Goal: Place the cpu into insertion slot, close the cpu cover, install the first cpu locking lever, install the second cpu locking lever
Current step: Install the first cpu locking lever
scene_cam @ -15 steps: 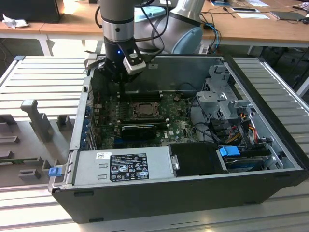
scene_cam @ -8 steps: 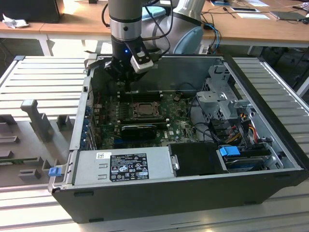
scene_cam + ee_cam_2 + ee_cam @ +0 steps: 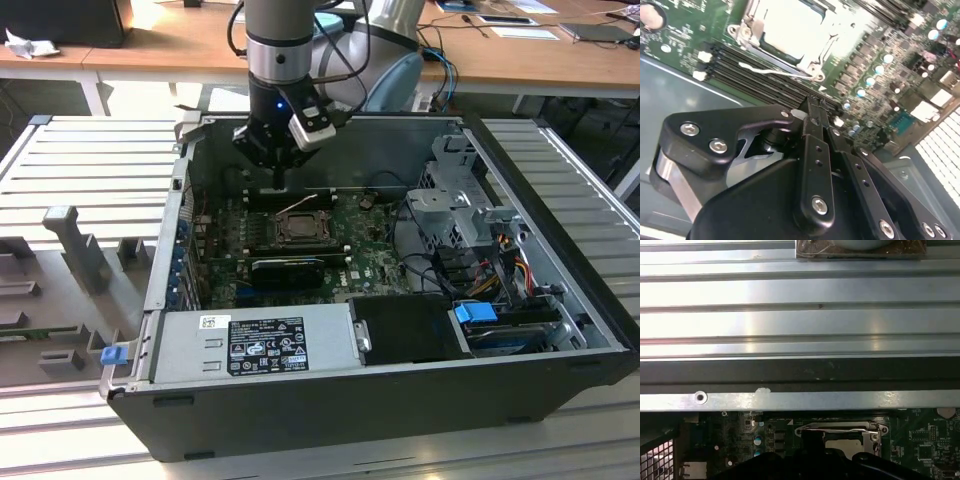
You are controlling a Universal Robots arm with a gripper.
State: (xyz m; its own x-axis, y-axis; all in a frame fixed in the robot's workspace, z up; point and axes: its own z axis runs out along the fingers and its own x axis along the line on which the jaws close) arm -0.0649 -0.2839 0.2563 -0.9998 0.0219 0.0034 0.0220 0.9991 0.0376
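My gripper (image 3: 279, 182) hangs inside the open computer case, just above the far edge of the insertion slot (image 3: 300, 228). Its black fingers (image 3: 815, 150) meet at the tips (image 3: 811, 107), shut with nothing between them. The cpu (image 3: 790, 25), with its pale silver top, lies in the slot, and the dull-silver cpu cover (image 3: 751, 20) frames it. A thin pale locking lever (image 3: 771, 72) runs along the slot's side nearest the fingertips. It shows as a raised pale line (image 3: 298, 206) in the exterior view. In the first wrist view a lever bar (image 3: 837, 429) crosses the slot.
The green motherboard (image 3: 370, 245) carries a black heatsink-like block (image 3: 290, 268) in front of the slot. A grey power supply (image 3: 255, 345) fills the case's near side, and a drive cage (image 3: 455, 200) with cables stands at the exterior view's right. A ribbed metal table (image 3: 80, 170) surrounds the case.
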